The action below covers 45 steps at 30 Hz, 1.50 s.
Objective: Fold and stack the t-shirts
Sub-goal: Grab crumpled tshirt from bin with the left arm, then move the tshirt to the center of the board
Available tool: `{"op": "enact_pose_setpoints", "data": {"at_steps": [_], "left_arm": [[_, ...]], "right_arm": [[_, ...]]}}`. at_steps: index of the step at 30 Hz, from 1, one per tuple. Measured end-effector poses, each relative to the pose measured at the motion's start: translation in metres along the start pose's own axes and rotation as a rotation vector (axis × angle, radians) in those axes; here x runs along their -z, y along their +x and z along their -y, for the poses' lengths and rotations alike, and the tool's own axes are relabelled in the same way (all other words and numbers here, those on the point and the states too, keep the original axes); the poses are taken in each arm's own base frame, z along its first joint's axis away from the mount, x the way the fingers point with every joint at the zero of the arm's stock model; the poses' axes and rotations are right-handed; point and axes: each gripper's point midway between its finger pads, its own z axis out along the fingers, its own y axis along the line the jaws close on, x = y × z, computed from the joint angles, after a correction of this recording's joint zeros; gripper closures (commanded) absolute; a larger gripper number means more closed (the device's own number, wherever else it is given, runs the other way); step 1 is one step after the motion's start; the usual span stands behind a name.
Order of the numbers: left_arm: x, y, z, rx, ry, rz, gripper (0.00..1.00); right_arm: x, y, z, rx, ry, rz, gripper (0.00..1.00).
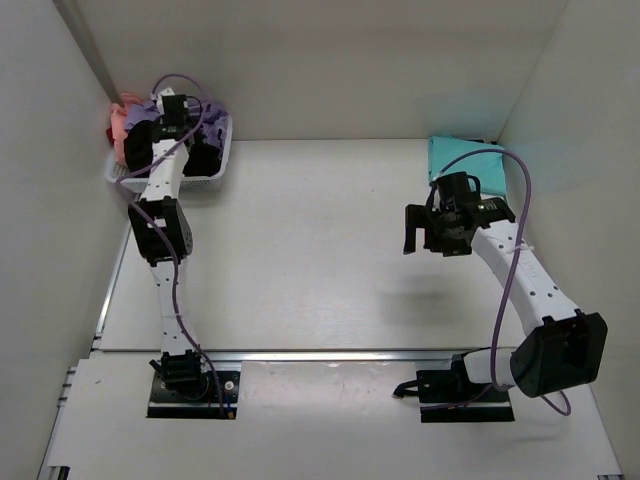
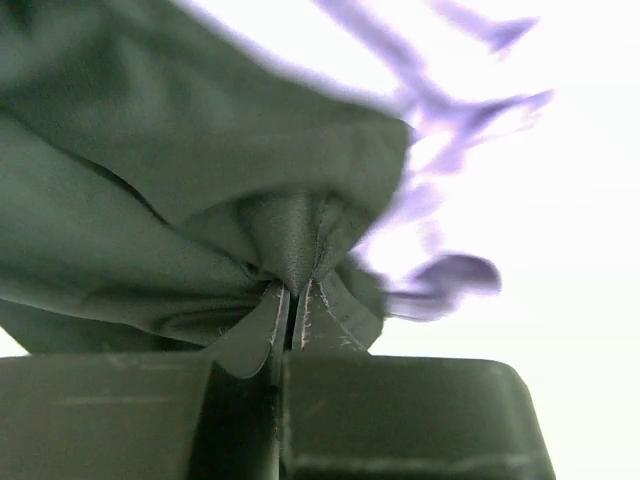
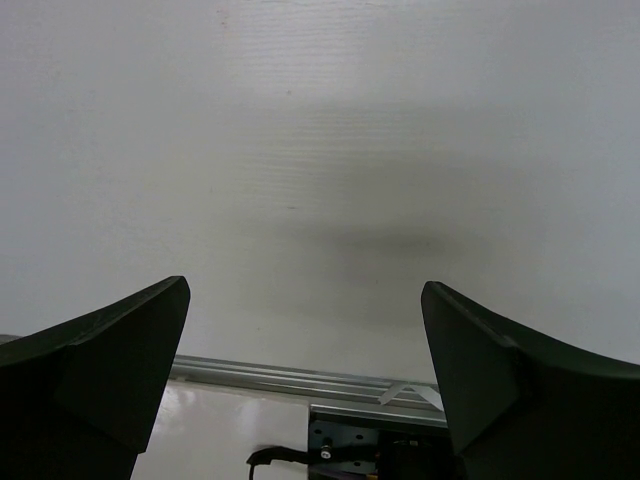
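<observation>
White walls close in a pale table, with a white mesh basket pushed into its far left corner.

The left gripper is down in that basket. Its jaws are pressed almost together, with a gathered pinch of the black t-shirt caught between the tips. The cloth fans out above and to the left of the jaws in heavy folds. To the right of the jaws are blurred purple shapes, probably the lavender t-shirt, though the glare makes that uncertain.

The right gripper hangs over bare table with its jaws spread wide and nothing between them. The teal t-shirt lies flat well beyond those jaws, in the far right corner.

The step in hand looks like drawing the black tee out of the basket. To do it well:

- **Lift:** raise it straight up first, so the hem clears the mesh rim and the basket is not dragged along.
- **Snags:** watch that neighbouring cloth does not ride up with the pinch.
- **Carry:** bring it toward the open middle of the table, where the waiting right jaws can take a second corner and spread it flat.
</observation>
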Motion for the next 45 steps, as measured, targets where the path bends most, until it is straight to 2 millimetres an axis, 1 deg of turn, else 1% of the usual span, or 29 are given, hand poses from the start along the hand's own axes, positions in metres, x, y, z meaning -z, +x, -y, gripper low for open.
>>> {"op": "enact_pose_setpoints", "data": {"at_steps": [2, 4, 5, 8, 9, 10, 11, 12, 14, 16, 18, 19, 20, 21, 22, 23, 24, 26, 28, 30, 32, 34, 37, 39, 40, 41, 42, 43, 45], "left_arm": [[0.023, -0.029, 0.010, 0.050, 0.046, 0.045, 1.00], [0.062, -0.066, 0.031, 0.111, 0.142, 0.108, 1.00], [0.087, -0.085, 0.040, 0.141, 0.192, 0.143, 1.00], [0.182, -0.132, 0.088, 0.206, 0.422, 0.226, 1.00], [0.229, -0.147, 0.114, 0.210, 0.532, 0.264, 1.00], [0.267, -0.155, 0.135, 0.207, 0.614, 0.289, 1.00], [0.315, -0.163, 0.162, 0.199, 0.723, 0.317, 1.00], [0.351, -0.168, 0.180, 0.191, 0.805, 0.343, 1.00], [0.444, -0.165, 0.217, 0.180, 1.039, 0.354, 1.00], [0.499, -0.155, 0.220, 0.172, 1.168, 0.335, 1.00], [0.524, -0.143, 0.205, 0.176, 1.204, 0.319, 1.00], [0.528, -0.133, 0.195, 0.182, 1.202, 0.297, 1.00], [0.527, -0.124, 0.189, 0.189, 1.202, 0.283, 0.95], [0.519, -0.107, 0.181, 0.196, 1.188, 0.247, 0.69], [0.508, -0.089, 0.178, 0.199, 1.172, 0.196, 0.61], [0.497, -0.070, 0.177, 0.199, 1.169, 0.145, 0.60], [0.483, -0.050, 0.177, 0.202, 1.156, 0.089, 0.53], [0.443, 0.001, 0.178, 0.218, 1.132, -0.059, 0.39], [0.395, 0.069, 0.172, 0.256, 1.065, -0.259, 0.37], [0.361, 0.124, 0.162, 0.286, 0.978, -0.419, 0.35], [0.340, 0.167, 0.150, 0.296, 0.895, -0.535, 0.34], [0.335, 0.186, 0.140, 0.288, 0.853, -0.582, 0.33], [0.340, 0.189, 0.134, 0.238, 0.855, -0.558, 0.32], [0.344, 0.194, 0.128, 0.193, 0.846, -0.540, 0.32], [0.344, 0.199, 0.125, 0.170, 0.837, -0.538, 0.33], [0.340, 0.209, 0.118, 0.139, 0.809, -0.540, 0.33], [0.336, 0.217, 0.114, 0.124, 0.785, -0.551, 0.33], [0.331, 0.225, 0.110, 0.110, 0.756, -0.564, 0.34], [0.315, 0.239, 0.103, 0.087, 0.700, -0.588, 0.34]], "right_arm": [[0.004, 0.004, -0.002, 0.000, -0.009, 0.010, 0.01], [0.008, 0.007, -0.004, -0.006, -0.016, 0.026, 0.01], [0.009, 0.008, -0.004, -0.009, -0.019, 0.033, 0.01], [0.013, 0.013, -0.002, -0.032, -0.027, 0.061, 0.01], [0.013, 0.015, -0.002, -0.038, -0.029, 0.065, 0.01], [0.015, 0.016, -0.001, -0.048, -0.032, 0.072, 0.01], [0.016, 0.017, 0.000, -0.055, -0.034, 0.080, 0.01], [0.017, 0.017, 0.000, -0.060, -0.037, 0.089, 0.01], [0.018, 0.016, -0.001, -0.062, -0.043, 0.105, 0.01], [0.020, 0.014, -0.003, -0.062, -0.052, 0.121, 0.01], [0.021, 0.011, -0.004, -0.062, -0.058, 0.136, 0.01], [0.022, 0.009, -0.004, -0.061, -0.060, 0.143, 0.01], [0.022, 0.008, -0.005, -0.061, -0.062, 0.148, 0.00], [0.023, 0.007, -0.005, -0.061, -0.065, 0.155, 0.01], [0.024, 0.006, -0.005, -0.061, -0.067, 0.161, 0.01], [0.025, 0.006, -0.007, -0.062, -0.071, 0.165, 0.01], [0.026, 0.005, -0.009, -0.062, -0.077, 0.171, 0.01], [0.027, 0.004, -0.016, -0.053, -0.097, 0.175, 0.01], [0.026, 0.005, -0.028, -0.037, -0.128, 0.174, 0.01], [0.024, 0.006, -0.042, -0.012, -0.163, 0.162, 0.01], [0.018, 0.009, -0.058, 0.017, -0.199, 0.142, 0.01], [0.011, 0.011, -0.070, 0.037, -0.227, 0.118, 0.02], [-0.002, 0.012, -0.084, 0.061, -0.260, 0.084, 0.14], [-0.012, 0.012, -0.090, 0.077, -0.273, 0.070, 0.44], [-0.017, 0.011, -0.093, 0.078, -0.283, 0.060, 0.51], [-0.026, 0.010, -0.097, 0.074, -0.295, 0.046, 0.45], [-0.032, 0.011, -0.099, 0.074, -0.299, 0.035, 0.33], [-0.038, 0.012, -0.100, 0.073, -0.299, 0.022, 0.27], [-0.053, 0.015, -0.101, 0.080, -0.289, -0.007, 0.25]]}}
